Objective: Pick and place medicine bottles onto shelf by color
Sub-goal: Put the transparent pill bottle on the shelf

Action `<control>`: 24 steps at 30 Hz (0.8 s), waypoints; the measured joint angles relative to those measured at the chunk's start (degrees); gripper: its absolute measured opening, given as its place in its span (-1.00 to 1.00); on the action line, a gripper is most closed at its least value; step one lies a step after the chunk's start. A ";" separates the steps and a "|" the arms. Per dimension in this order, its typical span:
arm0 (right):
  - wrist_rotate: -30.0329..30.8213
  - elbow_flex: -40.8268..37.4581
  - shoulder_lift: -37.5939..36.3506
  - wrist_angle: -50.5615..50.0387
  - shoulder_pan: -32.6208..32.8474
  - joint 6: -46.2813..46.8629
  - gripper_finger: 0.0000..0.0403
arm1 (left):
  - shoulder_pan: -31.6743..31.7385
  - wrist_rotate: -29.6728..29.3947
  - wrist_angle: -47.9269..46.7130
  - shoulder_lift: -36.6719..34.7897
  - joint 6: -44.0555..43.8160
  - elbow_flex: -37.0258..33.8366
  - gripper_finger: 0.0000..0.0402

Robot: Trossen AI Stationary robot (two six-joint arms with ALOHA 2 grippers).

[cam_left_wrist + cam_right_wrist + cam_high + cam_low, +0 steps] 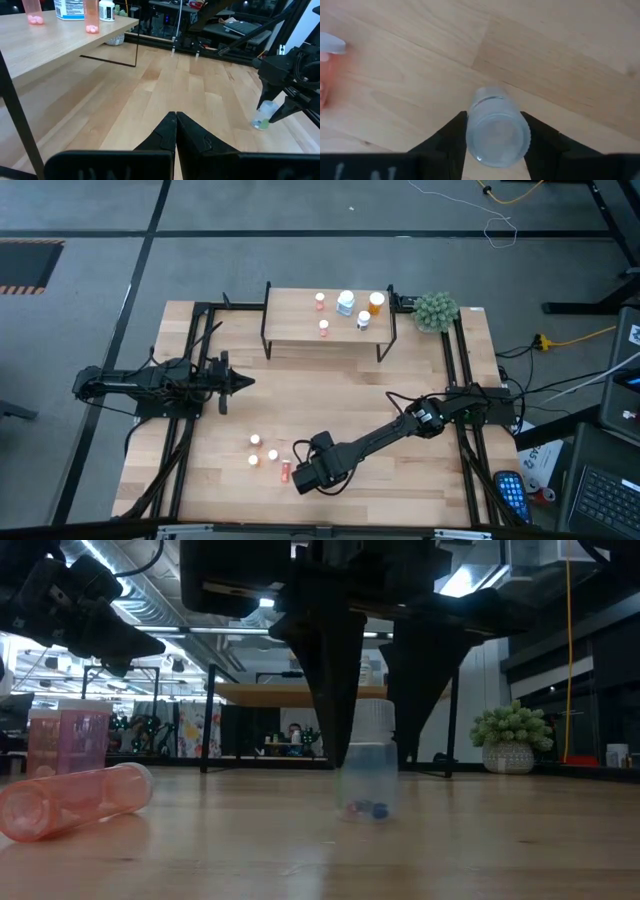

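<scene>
No words can be read. The white bottle on the shelf has a blue label, too blurry to read.

Right hand: arm stretched low near the worktop's front, fingers hugging a clear bottle.
Left hand: fingers together, at the worktop's left side.

Beside the right gripper, a fallen pink bottle blocks passage; the opposite side lies clear.

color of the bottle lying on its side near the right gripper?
Translucent pink-orange bottle, clearest in the low view, lying beside the clear bottle.
</scene>
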 joint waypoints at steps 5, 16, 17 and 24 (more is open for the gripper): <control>-0.08 1.00 0.00 -3.77 -0.61 -3.28 -0.19 | -0.01 0.00 0.00 0.00 0.00 0.00 -1.00; 3.00 1.34 -6.51 -5.49 -6.76 -19.26 -0.21 | 0.00 0.00 -0.02 0.00 -0.02 0.00 -1.00; 3.88 1.35 -7.39 -5.85 -7.47 -20.87 -0.21 | -0.01 0.00 -0.02 0.01 -0.02 0.00 -1.00; 10.32 1.36 -14.92 -7.48 -13.07 -31.94 -0.21 | -0.02 0.00 -0.02 0.02 -0.02 0.00 -1.00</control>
